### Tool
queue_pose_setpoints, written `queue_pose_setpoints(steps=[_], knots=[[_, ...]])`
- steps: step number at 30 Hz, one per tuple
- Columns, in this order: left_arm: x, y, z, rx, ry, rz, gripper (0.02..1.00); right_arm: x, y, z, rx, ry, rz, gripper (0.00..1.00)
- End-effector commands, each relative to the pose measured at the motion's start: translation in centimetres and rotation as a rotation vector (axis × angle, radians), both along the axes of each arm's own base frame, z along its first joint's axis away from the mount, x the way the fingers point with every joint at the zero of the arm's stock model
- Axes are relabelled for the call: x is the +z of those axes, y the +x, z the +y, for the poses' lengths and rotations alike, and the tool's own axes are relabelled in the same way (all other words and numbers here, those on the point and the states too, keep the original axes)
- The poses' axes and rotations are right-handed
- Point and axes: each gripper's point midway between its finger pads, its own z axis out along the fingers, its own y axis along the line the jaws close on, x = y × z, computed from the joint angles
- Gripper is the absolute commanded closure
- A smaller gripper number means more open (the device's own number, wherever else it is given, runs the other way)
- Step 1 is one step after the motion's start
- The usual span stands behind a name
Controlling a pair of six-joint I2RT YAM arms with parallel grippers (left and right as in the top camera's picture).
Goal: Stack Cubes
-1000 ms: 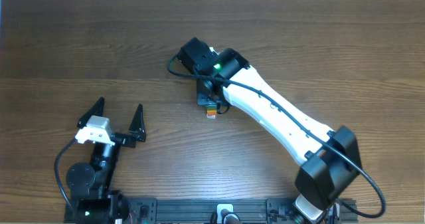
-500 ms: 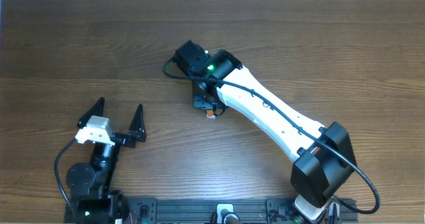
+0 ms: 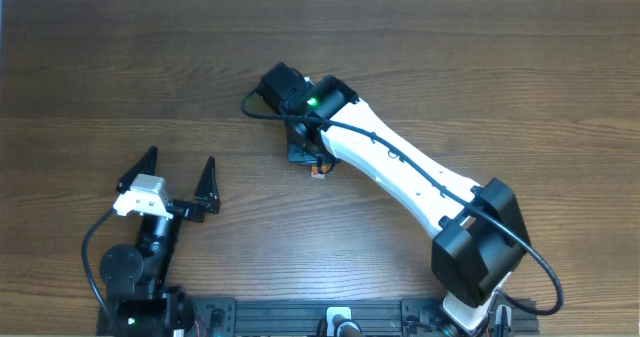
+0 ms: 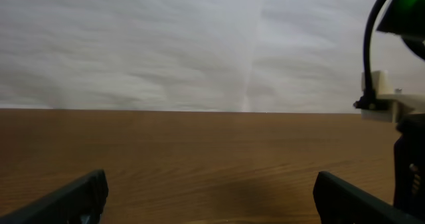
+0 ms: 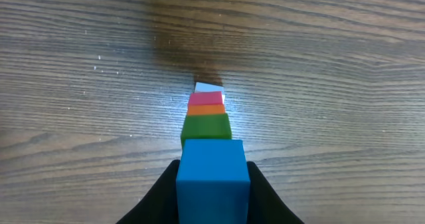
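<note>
At the left of the table (image 3: 480, 67), near the front edge, the left gripper (image 3: 181, 157) is held high with its jaws spread wide and nothing between them. Its own wrist view looks flat across the wood, with the two fingers (image 4: 73, 201) far apart at the corners. That view also catches part of the right arm (image 4: 408, 151) at one edge, black with a white bracket and a looped cable.

Toward the middle, seen from above, the right arm reaches in from its base at the right. The right gripper (image 3: 305, 152) points down there over the stack. From overhead the wrist covers nearly all of the stack, leaving a sliver of orange and white at its near side.

The right wrist view looks straight down the column. The blue cube (image 5: 212, 177) is clamped between the two dark fingers (image 5: 163, 197), lined up over the green cube (image 5: 206, 127). Below that come the orange cube (image 5: 206, 108), the pink cube (image 5: 205, 98) and the white cube (image 5: 208, 88) on the wood. Whether blue rests on green or hangs just above it cannot be told.
</note>
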Motion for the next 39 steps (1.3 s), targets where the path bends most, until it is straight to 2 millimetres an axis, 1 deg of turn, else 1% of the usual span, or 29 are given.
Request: queue_pose_setpoints(steps=[1, 22, 39], knots=[[-0.12, 0.00, 0.03, 0.001, 0.016, -0.005, 0.020, 0.01, 0.39, 0.73, 0.010, 0.008, -0.006, 0.989], [-0.12, 0.00, 0.03, 0.001, 0.016, -0.005, 0.020, -0.07, -0.01, 1.07, 0.019, 0.009, -0.002, 0.989], [-0.12, 0.00, 0.03, 0.001, 0.016, -0.005, 0.020, -0.92, -0.15, 0.89, 0.018, -0.009, 0.015, 0.987]])
